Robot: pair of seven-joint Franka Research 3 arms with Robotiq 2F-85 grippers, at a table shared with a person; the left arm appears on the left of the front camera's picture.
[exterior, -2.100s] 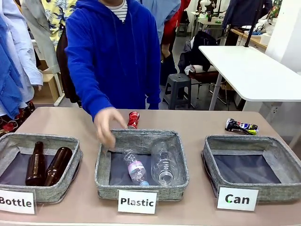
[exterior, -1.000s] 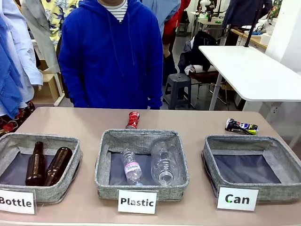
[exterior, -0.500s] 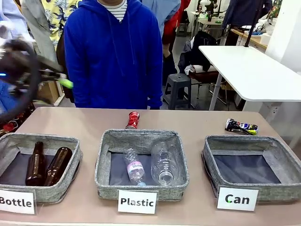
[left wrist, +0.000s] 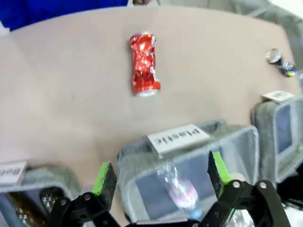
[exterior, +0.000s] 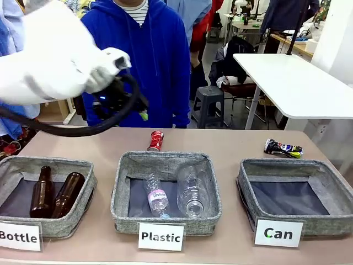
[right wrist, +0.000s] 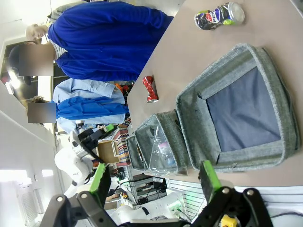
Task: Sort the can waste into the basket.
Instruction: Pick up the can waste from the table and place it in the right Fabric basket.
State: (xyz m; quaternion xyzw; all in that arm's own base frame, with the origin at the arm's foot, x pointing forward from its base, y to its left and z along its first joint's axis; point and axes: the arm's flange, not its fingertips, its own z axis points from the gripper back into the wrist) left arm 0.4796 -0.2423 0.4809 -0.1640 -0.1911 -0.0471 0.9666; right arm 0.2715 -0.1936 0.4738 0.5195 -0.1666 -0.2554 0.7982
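Pincers, two: left gripper, jaws apart and holding nothing, hangs above the table on its left side in front of the person, with its wrist view looking down on the red can; right gripper, jaws likewise apart and holding nothing, looks over the Can basket from the near side. Person, one, in a blue hooded top, stands at the far edge. Baskets, three, grey fabric, in a row along the near edge: Bottle basket, left, holds two brown glass bottles lying side by side; Plastic basket, middle, holds two clear plastic bottles; Can basket, right, shows its dark flat bottom. White cards, three, one before each basket: "Bottle", "Plastic", "Can". Crushed cans, two, both on the table outside the baskets: red can, just behind the Plastic basket's far rim; dark can, with a yellow-green end, just behind the Can basket's far rim.
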